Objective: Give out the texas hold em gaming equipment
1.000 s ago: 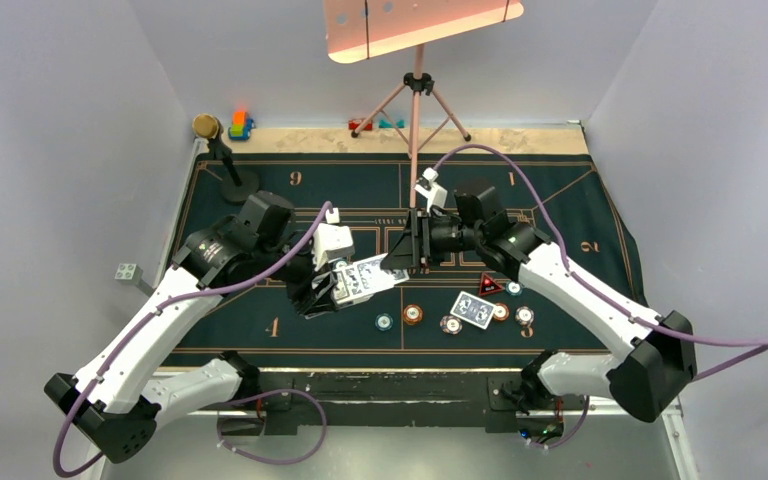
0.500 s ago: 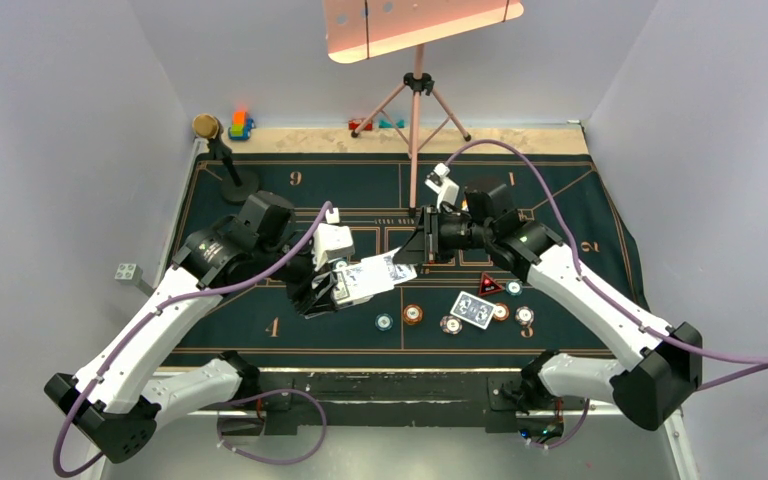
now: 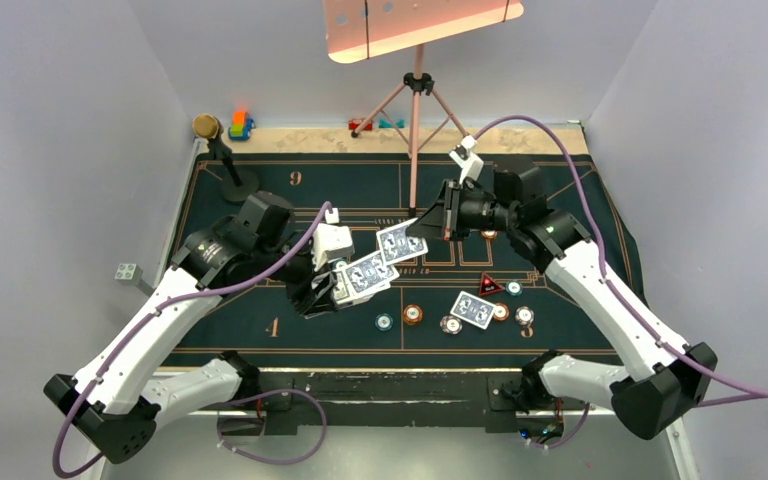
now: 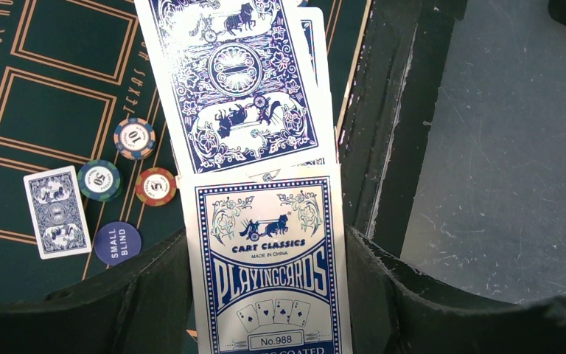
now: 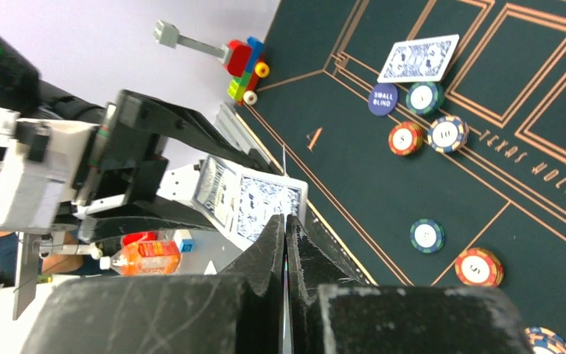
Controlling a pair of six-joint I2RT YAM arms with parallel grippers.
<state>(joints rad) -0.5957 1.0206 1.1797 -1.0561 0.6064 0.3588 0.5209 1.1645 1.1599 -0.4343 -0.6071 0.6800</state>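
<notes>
The right gripper (image 5: 286, 221) is clenched on a single blue-backed playing card (image 3: 400, 242), held by one edge above the middle of the felt mat (image 3: 260, 190). The left gripper (image 3: 338, 287) grasps the card box (image 4: 265, 295), just to the card's near left, with the fanned cards (image 4: 236, 81) jutting out of it.

From above, the card's trailing corner looks very close to the fan; whether it is quite free cannot be told. So the right arm would do well to carry it away level and slowly, so that no second card is dragged out.

One dealt card (image 3: 472, 309) already lies near right among the poker chips (image 3: 413, 314), beside the triangular marker (image 3: 489, 285). This card probably belongs at an unserved seat. It should be lowered almost flat onto the felt, away from the chips, before the fingers let go.
</notes>
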